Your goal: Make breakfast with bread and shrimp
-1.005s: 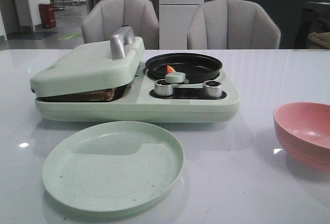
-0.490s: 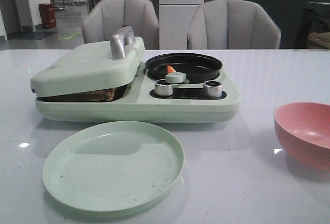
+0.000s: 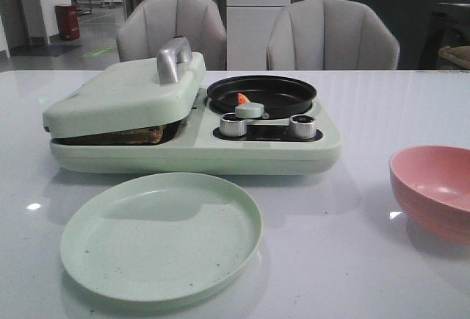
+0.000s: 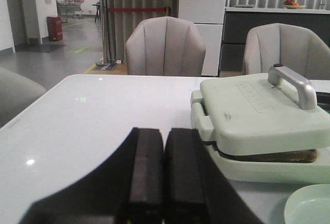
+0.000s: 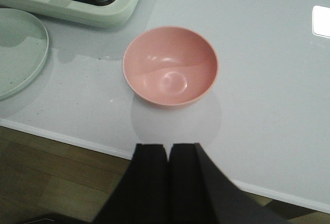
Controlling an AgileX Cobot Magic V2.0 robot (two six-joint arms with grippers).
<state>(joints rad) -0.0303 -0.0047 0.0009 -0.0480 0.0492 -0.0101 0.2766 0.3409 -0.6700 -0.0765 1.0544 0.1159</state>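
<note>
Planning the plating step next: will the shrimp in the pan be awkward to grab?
Probably. The shrimp looks small and curved, so it may slip sideways from the fingers. It sits inside the black pan, whose raised rim likely forces a top-down approach.

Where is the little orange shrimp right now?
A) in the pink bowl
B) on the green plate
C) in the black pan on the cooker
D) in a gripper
C: the shrimp sits in the black pan just behind the knobs, while the pink bowl and the green plate hold nothing, and both grippers, left gripper and right gripper, are shut with nothing between the fingers.
</note>
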